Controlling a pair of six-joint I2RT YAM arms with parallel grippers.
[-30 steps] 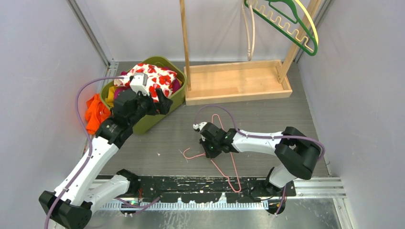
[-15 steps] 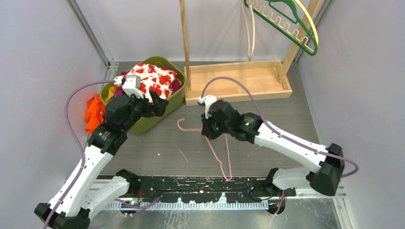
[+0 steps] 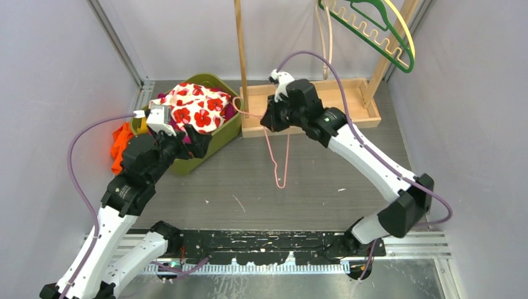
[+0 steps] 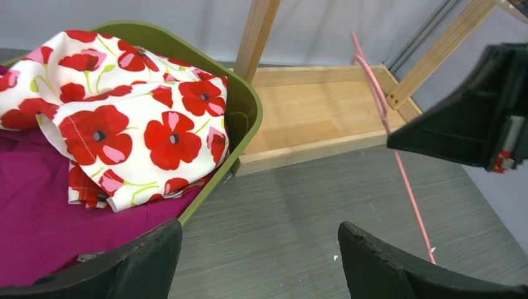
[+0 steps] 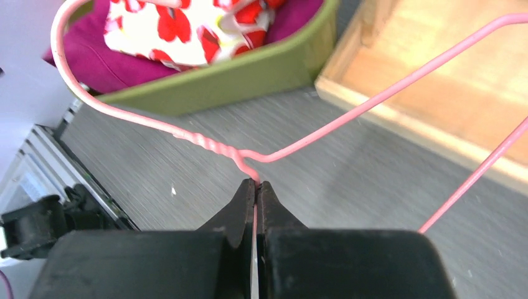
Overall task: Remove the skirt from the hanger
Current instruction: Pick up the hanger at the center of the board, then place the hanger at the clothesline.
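Pink wire hanger (image 5: 215,148) looked light and springy, right gripper (image 5: 256,187) pinched on its twisted neck, left gripper (image 4: 259,229) spread wide by the basket (image 4: 250,107) where the floppy skirt (image 4: 124,124) lay.

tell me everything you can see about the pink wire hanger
The pink wire hanger is thin bent wire: a curved hook, a twisted neck and a triangular body. It is bare, with no garment on it. The right gripper is shut on the wire just below the twist and holds it up over the grey table, body hanging down, hook turned toward the green basket. Whether the hook touches the wooden rack's post cannot be told.
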